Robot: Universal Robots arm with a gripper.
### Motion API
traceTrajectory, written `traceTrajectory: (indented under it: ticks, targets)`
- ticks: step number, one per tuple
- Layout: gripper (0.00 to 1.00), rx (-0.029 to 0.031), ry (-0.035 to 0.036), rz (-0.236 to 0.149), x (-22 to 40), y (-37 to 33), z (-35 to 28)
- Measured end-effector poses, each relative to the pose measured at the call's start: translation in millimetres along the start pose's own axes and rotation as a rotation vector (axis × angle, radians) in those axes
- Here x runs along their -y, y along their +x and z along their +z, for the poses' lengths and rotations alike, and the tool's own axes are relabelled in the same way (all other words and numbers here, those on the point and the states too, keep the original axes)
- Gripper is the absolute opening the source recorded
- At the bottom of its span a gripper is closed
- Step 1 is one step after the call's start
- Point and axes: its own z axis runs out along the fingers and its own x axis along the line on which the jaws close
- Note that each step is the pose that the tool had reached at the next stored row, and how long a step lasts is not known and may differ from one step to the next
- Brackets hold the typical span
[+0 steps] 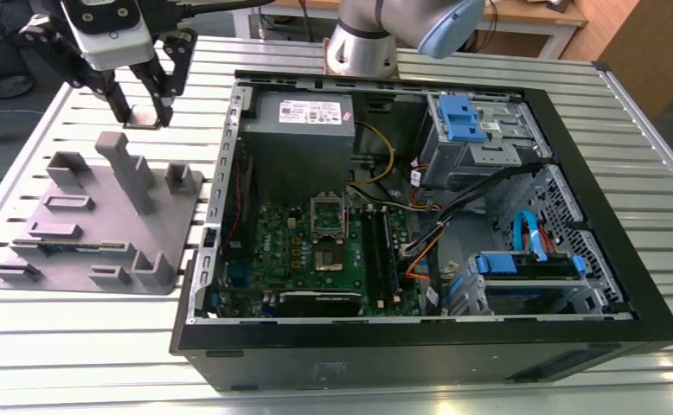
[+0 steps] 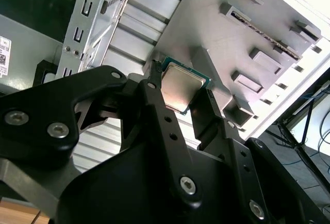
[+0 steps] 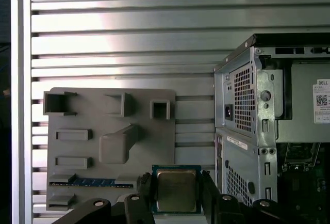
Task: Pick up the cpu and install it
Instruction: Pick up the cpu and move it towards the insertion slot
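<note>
The cpu (image 3: 176, 190), a small square chip with a shiny metal top and a green edge, sits between my black fingers (image 3: 142, 189). My gripper (image 3: 176, 184) is shut on it. In the second wrist view the cpu (image 2: 181, 86) is pinched by its two sides, above the grey plastic holder (image 2: 216, 33). In the exterior view my gripper (image 1: 143, 117) hangs over the table just behind the holder (image 1: 94, 225), to the left of the open computer case (image 1: 648, 333). The metal-framed socket (image 1: 329, 218) on the green circuit board lies inside the case, away from the gripper.
The holder (image 3: 111, 108) carries upright grey blocks and a memory stick (image 3: 90, 181) in a slot. The case's rear wall (image 3: 242, 126) stands beside the gripper. Blue drive bays (image 1: 466, 121) and cables (image 1: 423, 194) fill the case's far side. The arm's base (image 1: 366, 47) stands behind the case on the slatted table (image 1: 60, 346).
</note>
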Motion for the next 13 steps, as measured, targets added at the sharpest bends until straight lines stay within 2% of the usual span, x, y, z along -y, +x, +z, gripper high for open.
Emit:
traceTrajectory:
  ticks: [13]
  targets:
    - [0.47,0.0000,0.0000,0.000,-0.2,-6.3,-0.1]
